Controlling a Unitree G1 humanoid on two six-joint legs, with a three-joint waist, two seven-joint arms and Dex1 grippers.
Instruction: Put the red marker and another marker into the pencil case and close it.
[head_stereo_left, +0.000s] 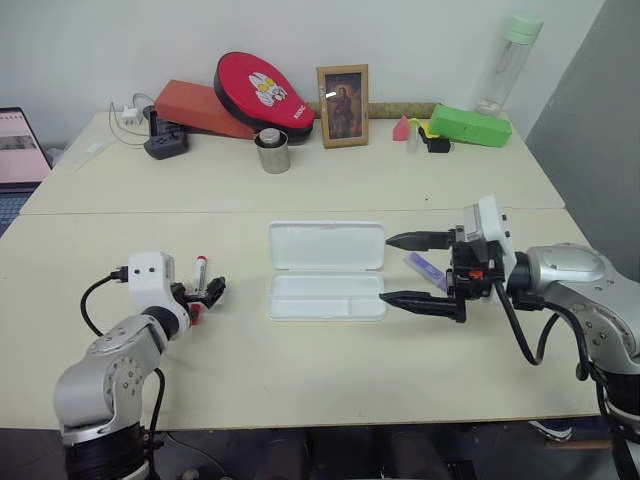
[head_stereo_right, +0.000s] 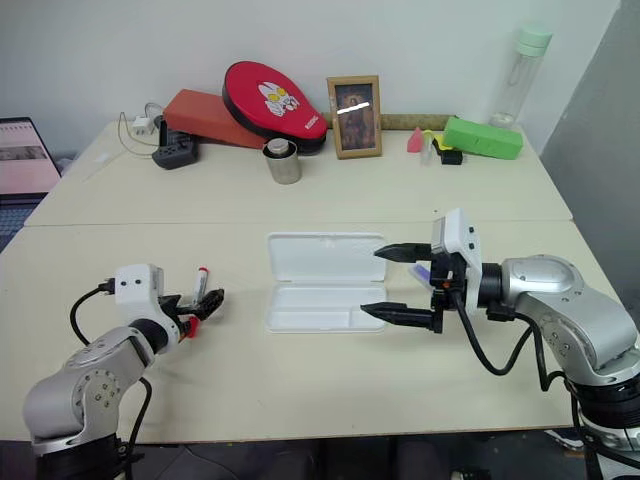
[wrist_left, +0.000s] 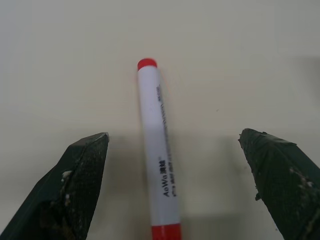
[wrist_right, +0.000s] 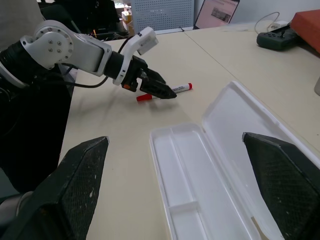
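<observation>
- Left wrist view: the left gripper (wrist_left: 172, 187) has its fingers spread on either side of the red marker (wrist_left: 159, 155), which lies flat on the table (head_stereo_left: 300, 370).
- Pencil case (head_stereo_left: 326, 270) lies open (lid back) mid-table.
- Right gripper (head_stereo_left: 405, 270), spread wide, holds nothing beside the case, with the purple marker (head_stereo_left: 424, 268) behind it.

On the bench (head_stereo_right: 300, 370) the case (head_stereo_right: 323, 281) lies open, lid back flat, tray nearer the robot. The left gripper (head_stereo_right: 200, 305) sits low to the left of it, jaws apart around the red marker (head_stereo_right: 201, 283), which lies on the bench pointing away from the robot. The right gripper (head_stereo_right: 388, 283) hovers at the case's right end, jaws wide, one over the lid corner, one by the tray. The purple marker (head_stereo_right: 422, 271) lies just behind that gripper, mostly hidden.
</observation>
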